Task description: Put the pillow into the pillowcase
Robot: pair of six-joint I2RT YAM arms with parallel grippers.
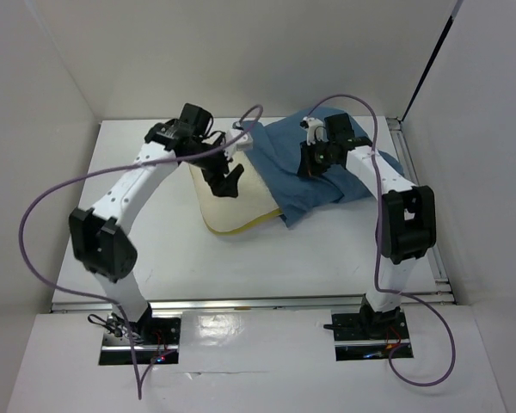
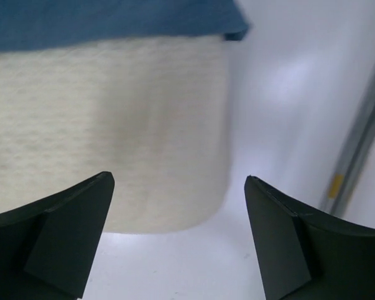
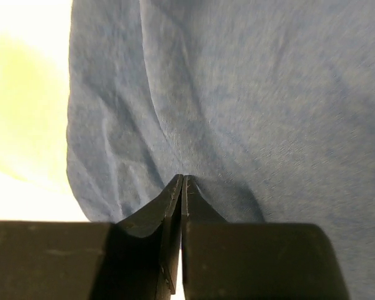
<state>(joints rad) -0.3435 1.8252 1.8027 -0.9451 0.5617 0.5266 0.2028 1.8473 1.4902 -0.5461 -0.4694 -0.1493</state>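
Top external view puts the job somewhere short of halfway. The pillowcase (image 1: 279, 163), a wrinkled slate-blue sack, lies over one end of the pillow (image 1: 239, 211), and the pillow's cream body and yellow seam stick out past the pillowcase's left edge. Only part of the pillow is covered. I cannot tell whether that part sits inside the opening or merely under the cloth. As I judge it, most of the stuffing is left to do, and after that the cloth must be drawn over the exposed end.

The right gripper (image 1: 313, 161) is on top of the pillowcase, its jaws pressed together over a crease of the cloth but not pinching it. The left gripper (image 1: 226, 182) hangs just left of the pillowcase, over the bare pillow, with its jaws spread wide and holding nothing.

White walls (image 1: 241, 52) stand behind and on both sides of the pillowcase. A white surface (image 1: 155, 258) lies beneath it. A purple cable (image 1: 34, 224) loops well to the left of the pillowcase.
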